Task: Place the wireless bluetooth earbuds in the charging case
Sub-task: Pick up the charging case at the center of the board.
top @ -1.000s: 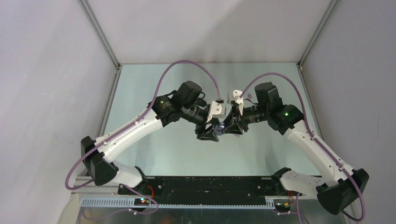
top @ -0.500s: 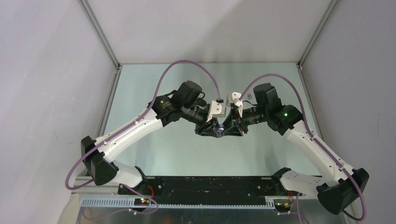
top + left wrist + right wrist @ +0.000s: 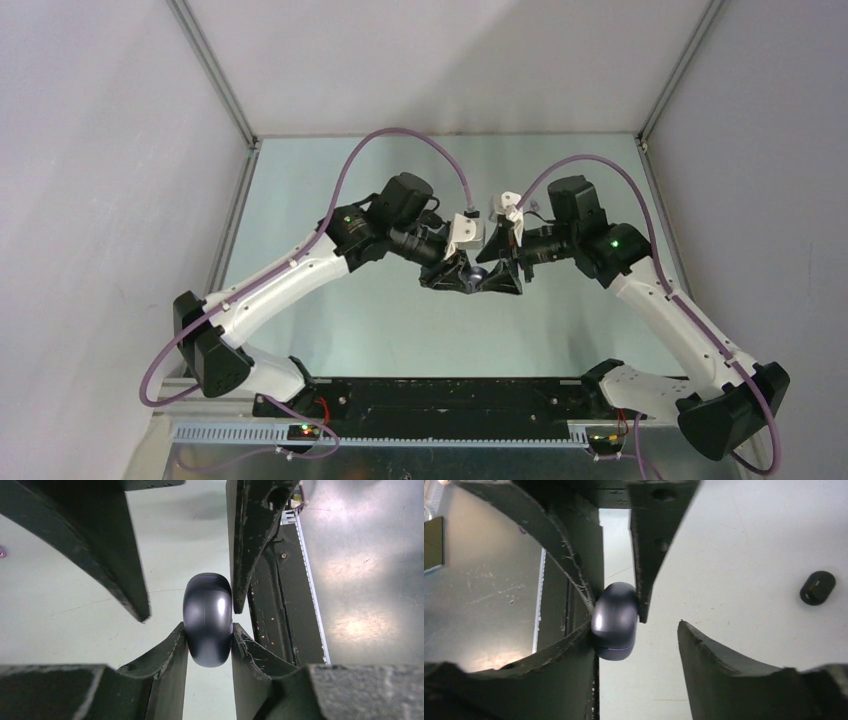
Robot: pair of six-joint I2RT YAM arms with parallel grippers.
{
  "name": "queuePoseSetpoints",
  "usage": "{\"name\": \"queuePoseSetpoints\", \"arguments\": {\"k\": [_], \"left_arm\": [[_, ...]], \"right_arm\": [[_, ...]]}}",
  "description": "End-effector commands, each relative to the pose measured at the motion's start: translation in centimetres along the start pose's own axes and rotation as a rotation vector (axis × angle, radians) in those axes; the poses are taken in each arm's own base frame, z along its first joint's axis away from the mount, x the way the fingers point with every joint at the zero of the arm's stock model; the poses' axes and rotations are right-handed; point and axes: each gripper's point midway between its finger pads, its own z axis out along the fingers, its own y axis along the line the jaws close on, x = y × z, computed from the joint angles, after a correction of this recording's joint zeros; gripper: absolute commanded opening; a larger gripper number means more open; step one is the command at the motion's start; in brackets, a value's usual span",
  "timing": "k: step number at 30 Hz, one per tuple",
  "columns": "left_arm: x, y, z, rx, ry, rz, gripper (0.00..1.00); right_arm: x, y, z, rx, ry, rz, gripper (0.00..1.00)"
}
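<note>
Black charging case [image 3: 615,620] sits clamped in your left gripper [image 3: 208,630], your right gripper [image 3: 636,625] parted around it, earbud [image 3: 817,587] at three o'clock.

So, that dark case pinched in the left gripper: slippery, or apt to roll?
Probably slippery: the case looks glossy and rounded, and the left gripper pinches only its sides. Likely rigid: no dent shows under the grip. Set down, its pebble shape might rock or roll.
</note>
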Motion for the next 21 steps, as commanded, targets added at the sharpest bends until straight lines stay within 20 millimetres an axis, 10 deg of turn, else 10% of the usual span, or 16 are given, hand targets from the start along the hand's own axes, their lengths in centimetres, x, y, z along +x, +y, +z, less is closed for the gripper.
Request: {"name": "queuePoseSetpoints", "arguments": {"k": [1,21], "left_arm": [[-1.3,-0.1,0.1,-0.012,-0.051,-0.009,0.18],[-3.5,1.5,-1.8,-0.037,-0.275,-0.154,0.10]], "right_arm": [[-1.4,-1.4,-1.3,0.069,-0.053,-0.024,0.69],[-1.7,-1.7,-2.3,0.050,-0.096,0.030,0.77]]}}
